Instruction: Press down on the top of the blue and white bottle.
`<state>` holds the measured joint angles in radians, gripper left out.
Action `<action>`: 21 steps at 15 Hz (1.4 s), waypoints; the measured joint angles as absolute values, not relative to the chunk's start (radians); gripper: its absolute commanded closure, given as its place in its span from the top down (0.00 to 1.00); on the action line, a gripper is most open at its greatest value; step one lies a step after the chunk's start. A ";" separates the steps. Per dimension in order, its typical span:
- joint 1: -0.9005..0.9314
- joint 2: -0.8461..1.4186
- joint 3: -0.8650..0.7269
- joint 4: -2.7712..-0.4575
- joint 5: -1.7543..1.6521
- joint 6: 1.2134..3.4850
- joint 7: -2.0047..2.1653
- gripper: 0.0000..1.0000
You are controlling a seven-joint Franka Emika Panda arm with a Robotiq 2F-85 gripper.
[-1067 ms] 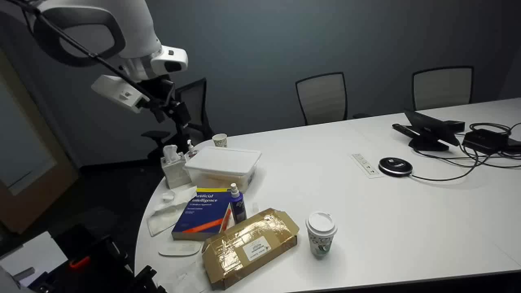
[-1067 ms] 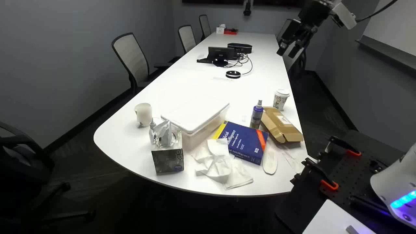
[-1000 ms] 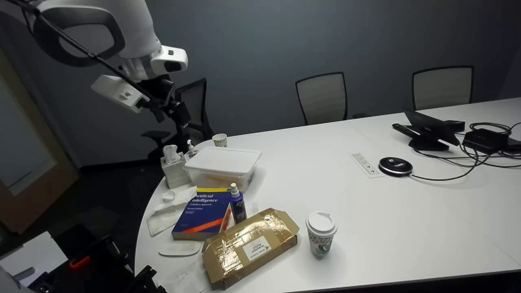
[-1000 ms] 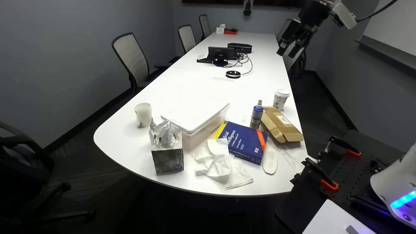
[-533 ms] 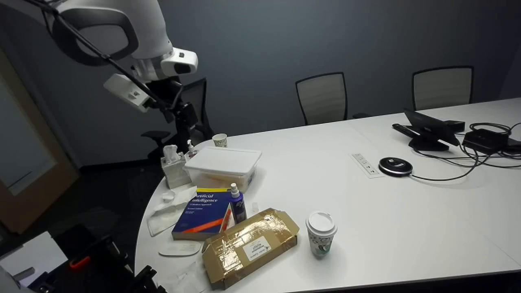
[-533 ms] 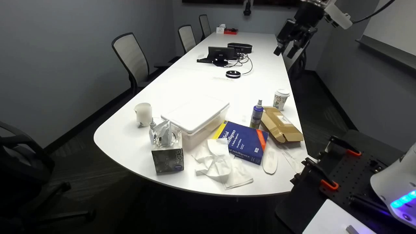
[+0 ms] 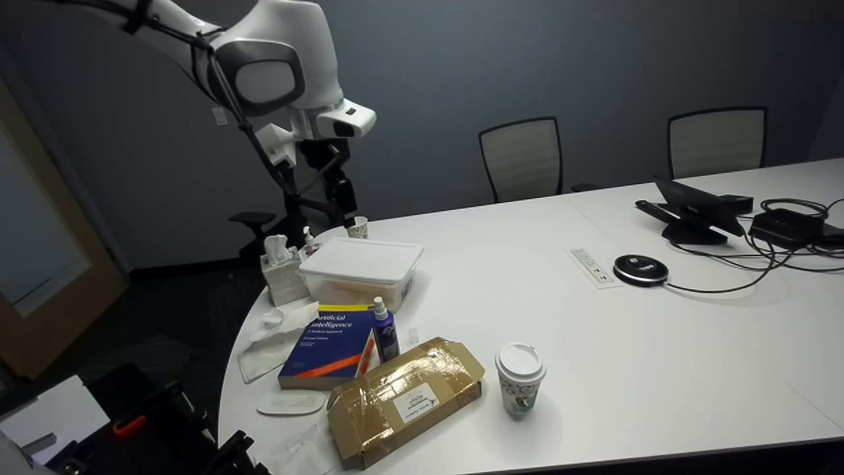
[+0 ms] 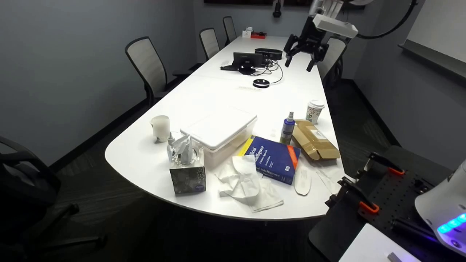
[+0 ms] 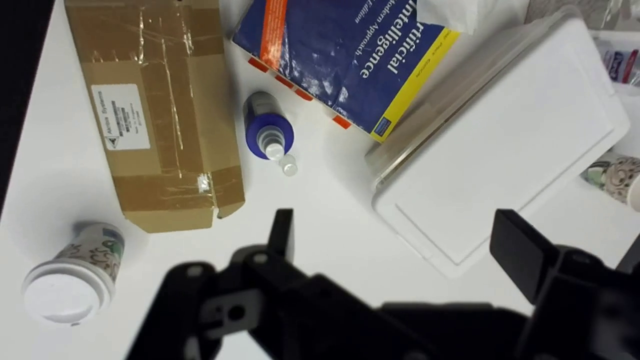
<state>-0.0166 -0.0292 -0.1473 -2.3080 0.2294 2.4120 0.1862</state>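
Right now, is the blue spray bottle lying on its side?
No, an exterior view shows the spray bottle standing upright, its nozzle on top.

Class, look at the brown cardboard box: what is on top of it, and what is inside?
On top of the cardboard box are a white printed label and shiny tape. Whatever may be inside cannot be seen: the box covers it.
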 measured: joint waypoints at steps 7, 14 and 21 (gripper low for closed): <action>-0.019 0.094 -0.122 -2.257 0.197 2.415 0.561 0.35; -0.055 0.173 -0.130 -2.263 0.246 2.490 0.641 0.00; -0.082 0.268 -0.133 -2.256 0.283 2.552 0.641 0.00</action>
<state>-0.0821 0.2675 -0.1328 -2.2561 0.2828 2.5518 0.6410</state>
